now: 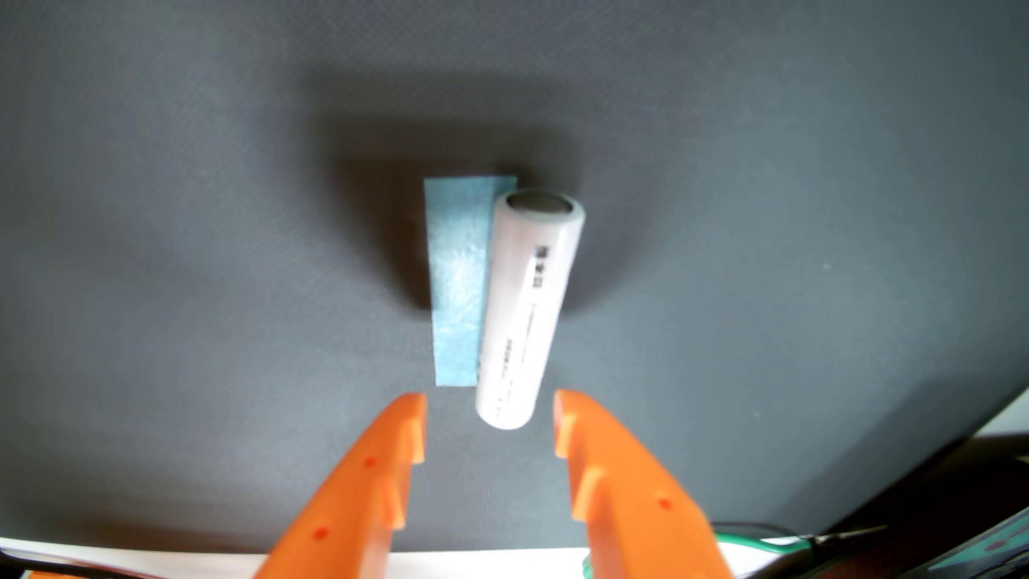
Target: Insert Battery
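Dark grey matting covers the worktop (pixel 167 278) across nearly the whole wrist view. Nearest the camera, the orange hand (pixel 490 403) comes in from the bottom edge with its two fingers spread apart and nothing between them. Just beyond the tips lies the white battery (pixel 526 312), lengthwise away from the camera, its near end level with them. Beside it on the left sits a strip of blue tape (pixel 456 278), seemingly partly under the battery.
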Tool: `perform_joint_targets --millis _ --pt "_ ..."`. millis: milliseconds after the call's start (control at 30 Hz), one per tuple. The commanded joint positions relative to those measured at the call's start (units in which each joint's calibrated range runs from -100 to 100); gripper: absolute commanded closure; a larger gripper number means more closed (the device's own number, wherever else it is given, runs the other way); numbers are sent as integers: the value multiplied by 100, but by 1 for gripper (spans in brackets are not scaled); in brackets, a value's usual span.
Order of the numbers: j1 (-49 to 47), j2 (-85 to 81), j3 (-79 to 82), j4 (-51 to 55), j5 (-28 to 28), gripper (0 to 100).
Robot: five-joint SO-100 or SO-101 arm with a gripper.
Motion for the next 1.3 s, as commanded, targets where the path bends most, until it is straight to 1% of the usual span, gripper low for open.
perform_joint_targets --millis 0,767,1033,1267 --pt "-29 -6 -177 -13 37 86" --pt "-29 27 -141 -30 104 86" --pt "53 677 -528 -22 109 86" --pt "77 861 -573 -30 212 86"
